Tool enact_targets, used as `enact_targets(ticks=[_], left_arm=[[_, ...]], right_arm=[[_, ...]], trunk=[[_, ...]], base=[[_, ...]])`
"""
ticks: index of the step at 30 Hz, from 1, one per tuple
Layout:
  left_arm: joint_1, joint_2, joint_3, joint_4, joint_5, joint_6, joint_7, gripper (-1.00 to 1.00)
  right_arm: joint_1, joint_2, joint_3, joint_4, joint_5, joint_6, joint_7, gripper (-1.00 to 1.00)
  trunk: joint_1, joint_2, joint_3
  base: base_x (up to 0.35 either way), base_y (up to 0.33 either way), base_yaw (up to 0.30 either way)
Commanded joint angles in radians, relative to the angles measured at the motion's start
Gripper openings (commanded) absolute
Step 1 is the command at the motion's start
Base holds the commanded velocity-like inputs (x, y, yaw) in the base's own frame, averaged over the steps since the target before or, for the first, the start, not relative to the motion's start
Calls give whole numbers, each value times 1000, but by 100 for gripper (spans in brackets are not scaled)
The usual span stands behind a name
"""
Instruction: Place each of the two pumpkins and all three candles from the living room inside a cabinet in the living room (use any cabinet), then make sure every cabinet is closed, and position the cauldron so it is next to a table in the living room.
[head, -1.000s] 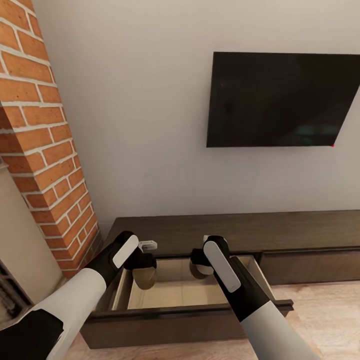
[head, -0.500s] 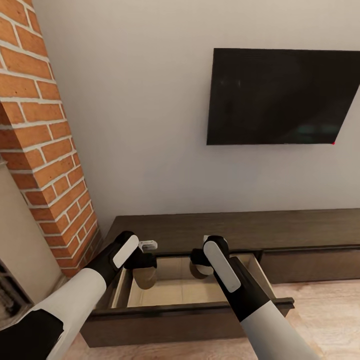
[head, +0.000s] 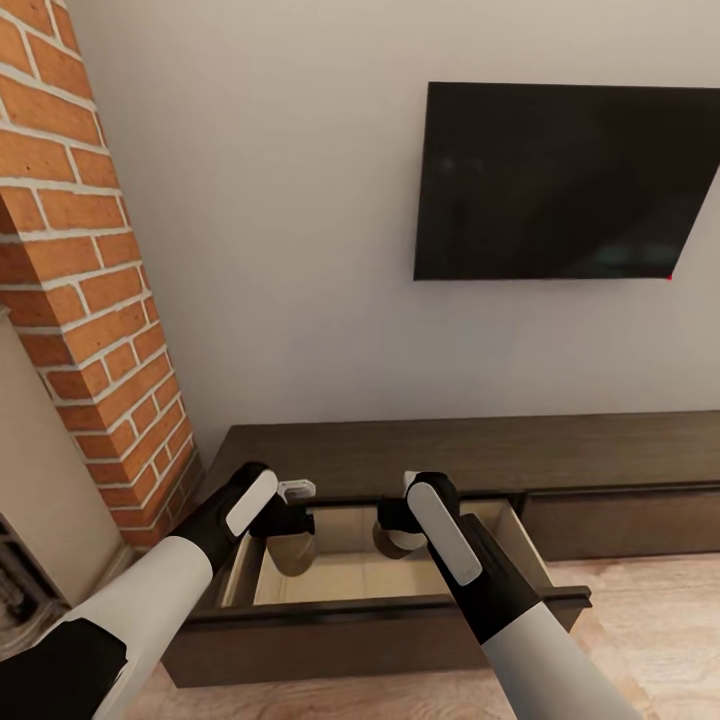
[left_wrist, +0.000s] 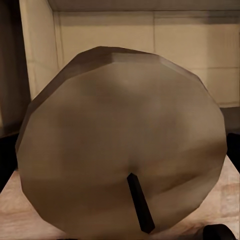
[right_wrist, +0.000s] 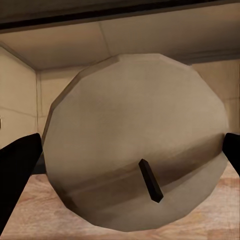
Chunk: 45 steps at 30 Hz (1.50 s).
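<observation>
Both grippers sit low in the head view, each clamped on a candle over the pulled-out drawer. At lower left of centre, the left gripper (head: 290, 535) grasps a stubby olive-tan cylindrical candle (head: 291, 553) that hangs inside the left end of the drawer. In the left wrist view this candle (left_wrist: 122, 142) shows its round faceted end face and short dark wick, with the pale drawer walls behind it. Just right of centre, the right gripper (head: 398, 535) holds a second tan candle (head: 396, 540) above the drawer's rear middle. The right wrist view shows that candle (right_wrist: 135, 142) squeezed between the dark fingers (right_wrist: 17, 170) at either edge of the frame.

The long low dark brown wooden cabinet (head: 600, 455) runs across the lower frame, its left drawer with pale beige interior (head: 340, 575) open. A black wall-mounted television (head: 565, 180) fills the upper right, and a red brick column (head: 80, 300) stands along the left.
</observation>
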<state>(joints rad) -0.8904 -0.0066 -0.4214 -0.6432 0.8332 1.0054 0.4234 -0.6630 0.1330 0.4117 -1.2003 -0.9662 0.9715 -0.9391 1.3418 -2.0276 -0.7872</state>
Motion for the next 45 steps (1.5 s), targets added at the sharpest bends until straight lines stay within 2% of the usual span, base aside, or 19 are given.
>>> enact_targets(ticks=[1, 18, 26, 45], left_arm=[[-1, 0, -3, -1, 9, -1, 7, -100], [-1, 0, -5, -1, 9, -37, 6, -100], [-1, -1, -5, -1, 9, -64, 5, -100], [-1, -2, -5, 1, 9, -68, 6, -100]], right_arm=[[-1, 0, 1, -1, -8, 3, -10, -100], [-1, 0, 1, 1, -8, 4, -8, -100], [-1, 0, 1, 1, -9, 4, -7, -100], [-1, 0, 1, 1, -9, 4, -7, -100]], trunk=[[4, -8, -4], [69, -127, -57], [69, -127, -57], [69, -127, -57]], base=[[0, 0, 0], [0, 0, 0], [0, 0, 0], [119, 0, 0]])
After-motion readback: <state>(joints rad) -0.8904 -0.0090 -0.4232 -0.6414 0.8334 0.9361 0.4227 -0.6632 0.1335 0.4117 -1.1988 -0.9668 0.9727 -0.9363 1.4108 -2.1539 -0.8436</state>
